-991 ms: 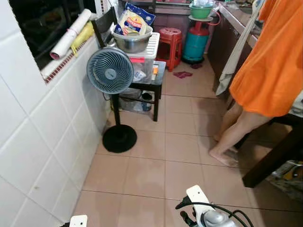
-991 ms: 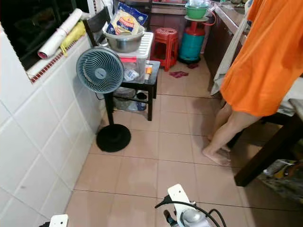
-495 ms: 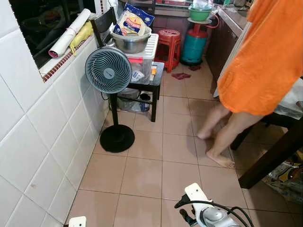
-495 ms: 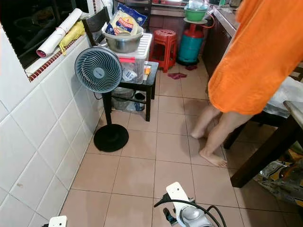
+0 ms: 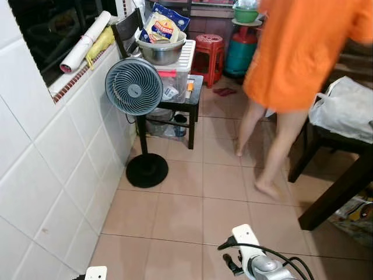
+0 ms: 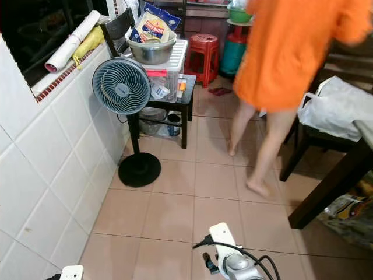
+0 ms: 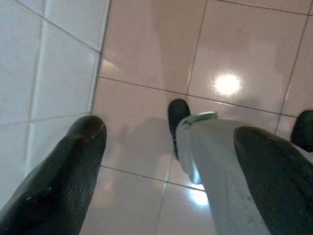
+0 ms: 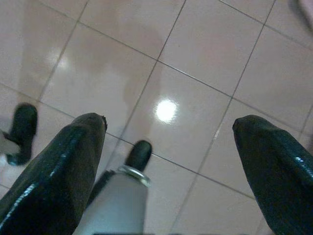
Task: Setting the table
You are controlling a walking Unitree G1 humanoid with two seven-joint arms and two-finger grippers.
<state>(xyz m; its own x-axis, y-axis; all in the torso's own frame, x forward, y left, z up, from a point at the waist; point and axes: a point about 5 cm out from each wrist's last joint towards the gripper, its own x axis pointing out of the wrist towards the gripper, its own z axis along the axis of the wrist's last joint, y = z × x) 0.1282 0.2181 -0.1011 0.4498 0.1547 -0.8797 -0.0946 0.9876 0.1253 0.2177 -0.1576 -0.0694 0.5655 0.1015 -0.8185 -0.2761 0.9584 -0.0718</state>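
Note:
The dark wooden table (image 5: 341, 189) stands at the right edge, with one leg and a corner in sight. My left gripper (image 7: 168, 129) hangs low over the floor tiles beside the white wall, fingers wide apart with nothing between them. My right gripper (image 8: 170, 121) also hangs over the tiles, open and holding nothing. The silver wrist of my right arm (image 5: 259, 265) shows at the bottom of the left eye view. A metal bowl (image 5: 162, 51) with snack bags sits on a plastic box on a small black side table (image 5: 189, 104).
A person in an orange shirt (image 5: 297, 52) walks barefoot in the middle of the aisle. A standing fan (image 5: 135, 87) is by the tiled left wall. A white bag (image 5: 344, 108) lies on a dark chair. A red stool (image 5: 210, 55) and a teal gas cylinder (image 5: 240, 55) stand at the back.
The person has stepped away from the table toward the middle of the aisle, uncovering the chair with the white bag. My arms hang much as before.

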